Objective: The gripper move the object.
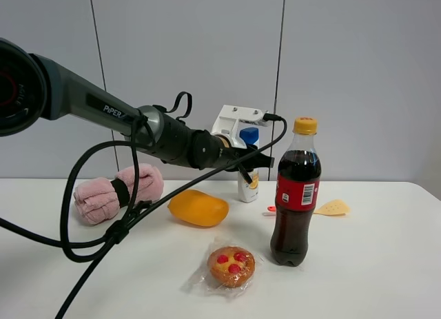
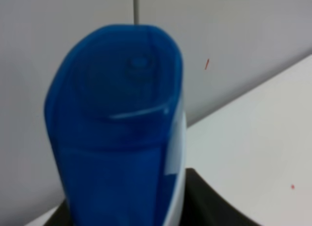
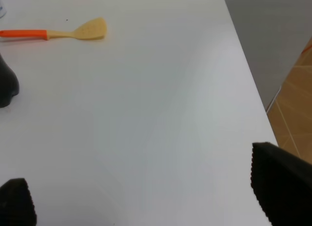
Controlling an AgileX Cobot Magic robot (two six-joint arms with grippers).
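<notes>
The small white shampoo bottle (image 1: 248,187) with a blue cap stands upright at the back middle of the white table (image 1: 372,264), just left of the cola bottle. My left gripper (image 1: 251,164) reaches across from the left and its black fingers close around the bottle's upper body, under the white mount. In the left wrist view the blue cap (image 2: 117,123) fills the frame, with a black finger (image 2: 209,201) pressed against each side. My right gripper (image 3: 146,201) is open and empty above bare table near its right edge; the exterior view does not show it.
A dark cola bottle (image 1: 296,195) with a red label stands right of the shampoo bottle. A yellow mango-like fruit (image 1: 198,207), a rolled pink towel (image 1: 114,191), a wrapped muffin (image 1: 231,265) and an orange-handled spatula (image 3: 53,33) lie around. A black cable (image 1: 103,243) hangs over the table's left.
</notes>
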